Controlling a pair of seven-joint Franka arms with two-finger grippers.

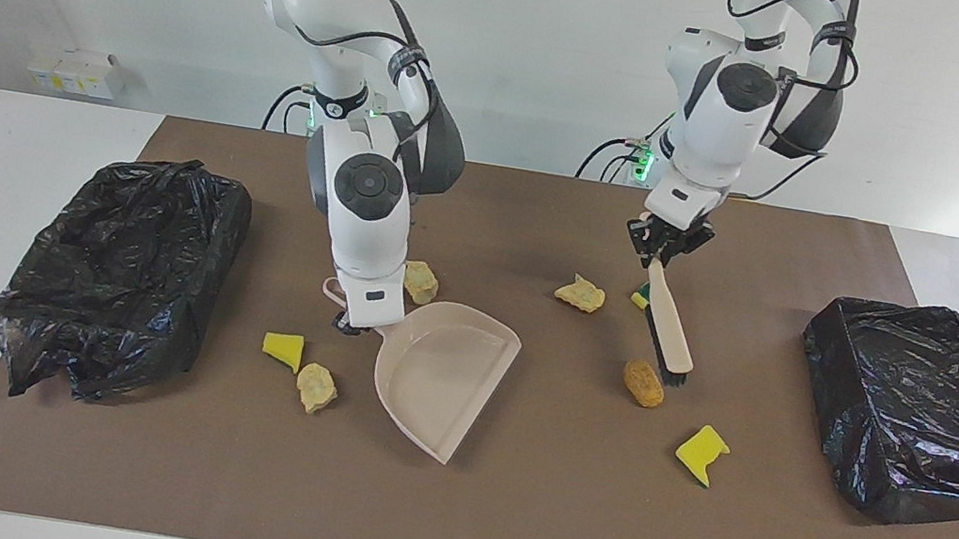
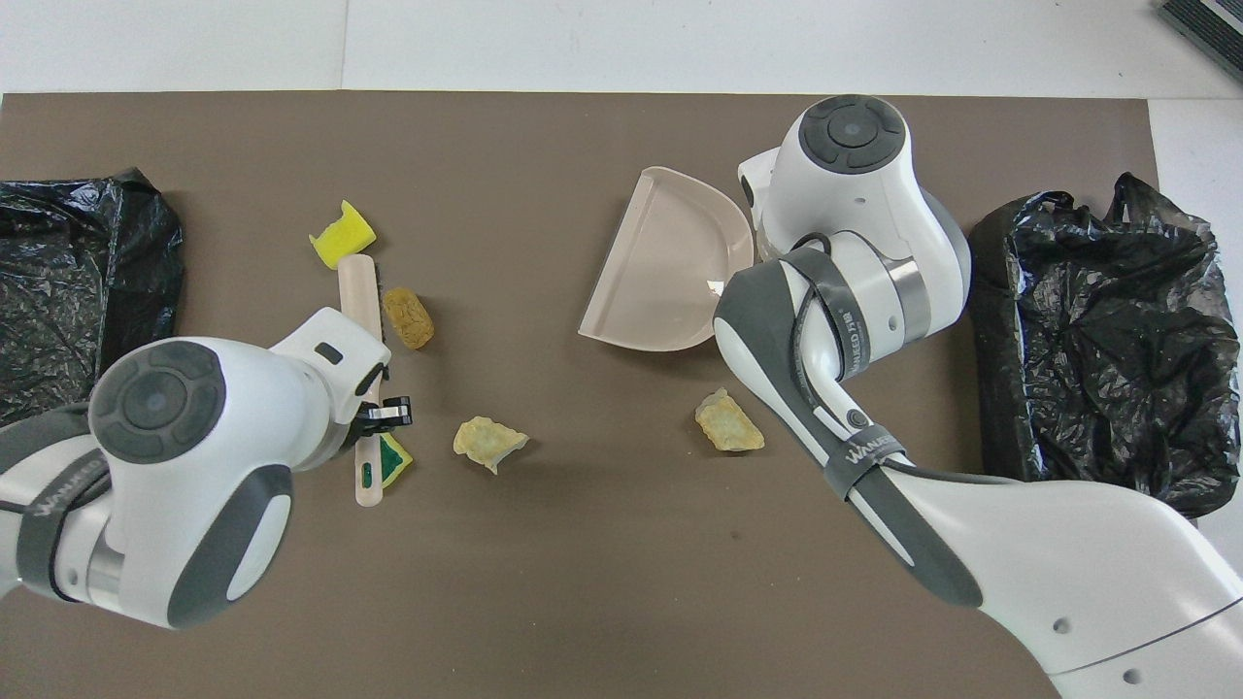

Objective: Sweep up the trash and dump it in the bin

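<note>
- left gripper (image 1: 667, 248): clamped shut on the handle of a small brush (image 1: 670, 329), which slants down so that its dark bristles hang in the air above the brown mat (image 1: 499, 520), near the brown oval nugget (image 1: 644, 383).
- right gripper (image 1: 350, 319): closed on the handle of the beige dustpan (image 1: 441, 368); the pan rests on the mat near the middle of the table, its open lip turned toward the left arm's end.
- trash, left arm's end: the nugget; a yellow sponge wedge (image 1: 702, 453) farther from the robots than it; a green-topped sponge (image 2: 391, 456) mostly hidden under the brush handle; a pale foam lump (image 1: 581, 294) between the brush and the pan.
- trash, right arm's end: a foam lump (image 1: 420, 282) just beside the pan's handle end; a yellow wedge (image 1: 283, 349) and a foam lump (image 1: 316, 388) touching each other, near the pan's closed side.
- bins: two black-bagged bins, one (image 1: 919, 411) at the left arm's end, one (image 1: 113, 272) at the right arm's end; no trash is seen in either.
- step in hand (judged): carrying the brush through the air to the trash at the left arm's end, to sweep it toward the pan.
- doing it well (judged): set the bristles down flat on the mat with the nugget on the pan side of them, push in one slow stroke since an oval piece may roll aside, and hold the pan's lip pressed down, facing the stroke.
</note>
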